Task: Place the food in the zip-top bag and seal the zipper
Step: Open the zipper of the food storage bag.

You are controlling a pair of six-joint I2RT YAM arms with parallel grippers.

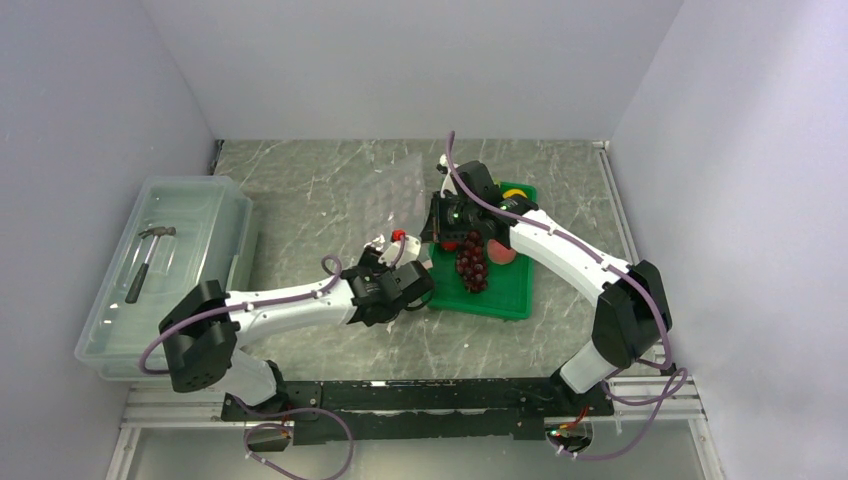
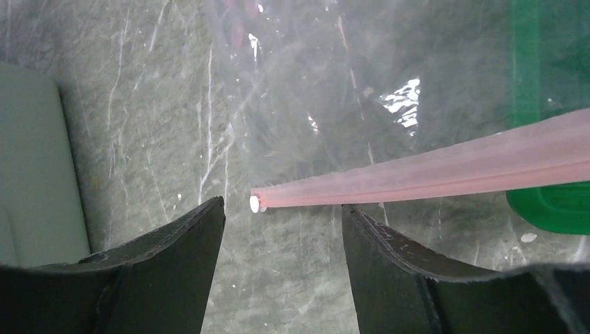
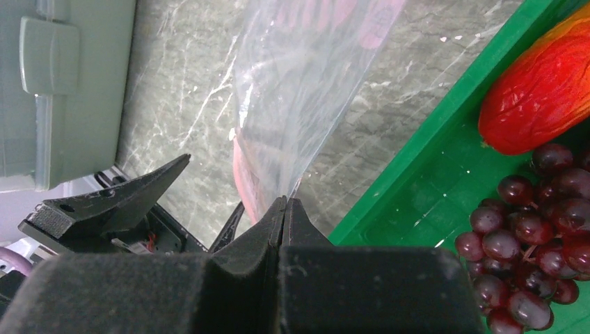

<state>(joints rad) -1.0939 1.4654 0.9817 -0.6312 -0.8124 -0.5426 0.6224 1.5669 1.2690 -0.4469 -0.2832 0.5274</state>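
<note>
The zipper [image 2: 431,170] lies lengthwise from frame centre to right edge, tip pointing left, just above the left pincer [image 2: 284,229], fingers apart. The right pincer [image 3: 284,212] is clamped on the zip-top bag [image 3: 306,83].

Grape bunch [image 1: 472,262] lies in tray [image 1: 507,297], right of zip-top bag [image 1: 388,195].

The top camera looks down from behind the near edge onto the whole table [image 1: 300,190]. Both wrist cameras sit close (from opposite sides) over the bag [image 2: 313,83] beside the tray [image 3: 431,202], shared by all views.
</note>
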